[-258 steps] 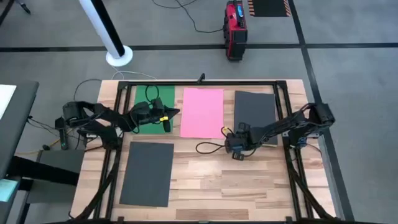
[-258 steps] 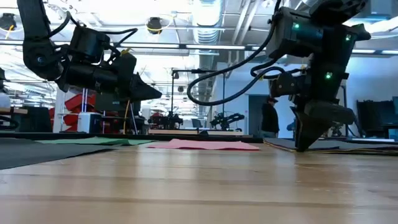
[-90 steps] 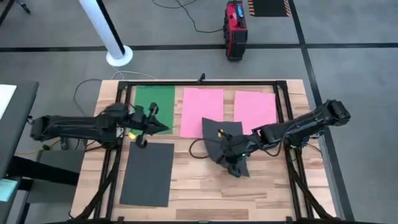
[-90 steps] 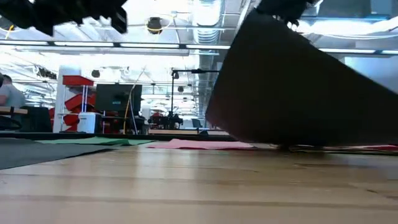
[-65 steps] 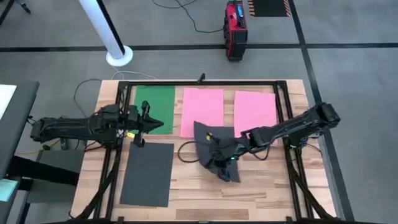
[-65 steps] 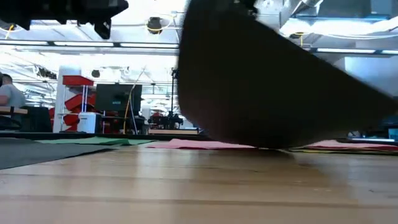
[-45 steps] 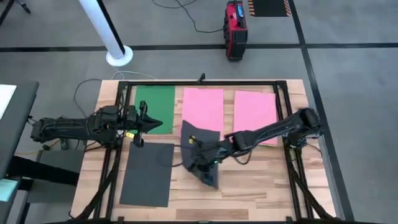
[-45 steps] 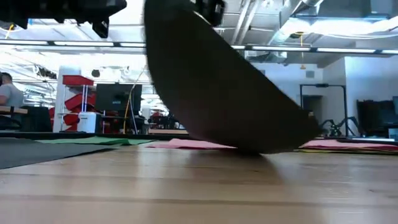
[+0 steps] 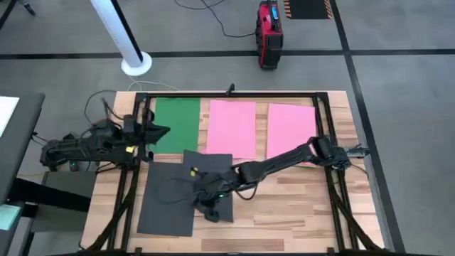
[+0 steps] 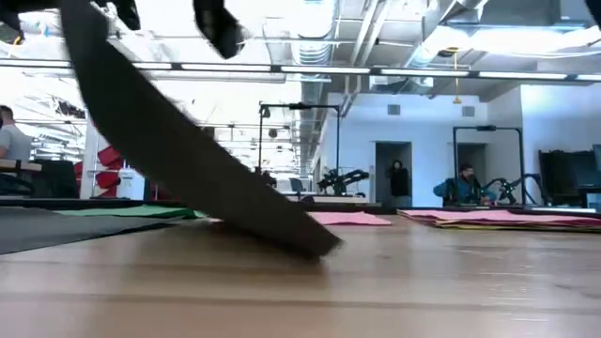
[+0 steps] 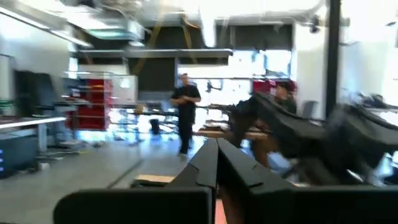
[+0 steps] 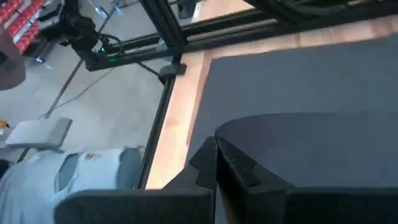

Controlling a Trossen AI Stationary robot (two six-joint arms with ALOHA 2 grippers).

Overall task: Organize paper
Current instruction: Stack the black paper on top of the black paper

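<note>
The left gripper (image 9: 162, 131), fingers pressed together, is being held over the green sheet (image 9: 177, 124), while a dark grey sheet (image 9: 210, 186) is being pinched by the right gripper (image 9: 202, 189) above another dark grey sheet (image 9: 165, 205), with 2 pink sheets (image 9: 231, 128) lying rightward.

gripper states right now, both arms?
Left gripper: shut, holding nothing, at the green sheet's edge.
Right gripper: shut on the dark grey sheet, carrying it over the other grey sheet.
</note>
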